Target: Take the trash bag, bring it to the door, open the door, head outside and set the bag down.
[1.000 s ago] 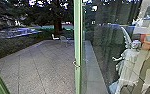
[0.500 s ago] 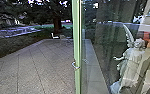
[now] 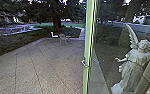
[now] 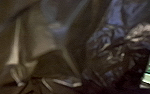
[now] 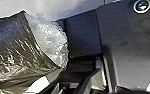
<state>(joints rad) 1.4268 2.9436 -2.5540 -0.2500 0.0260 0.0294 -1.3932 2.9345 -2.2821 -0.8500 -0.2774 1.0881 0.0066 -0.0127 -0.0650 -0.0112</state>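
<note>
Door edge (image 3: pixel 89 42) with its curved handle (image 3: pixel 84 63) is sitting farther right against the paving (image 3: pixel 46 67) than a moment ago, and the glass (image 3: pixel 103 47) is losing its orange patch, winged statue (image 3: pixel 134 60) now reading clearer. Trash bag (image 5: pixel 11 50) is lying beside the robot's dark plate (image 5: pixel 128 47) in the right wrist view, clear crinkled plastic (image 5: pixel 51 40) bulging at its edge. Can't tell whether either gripper is standing wide, narrow or holding it.
</note>
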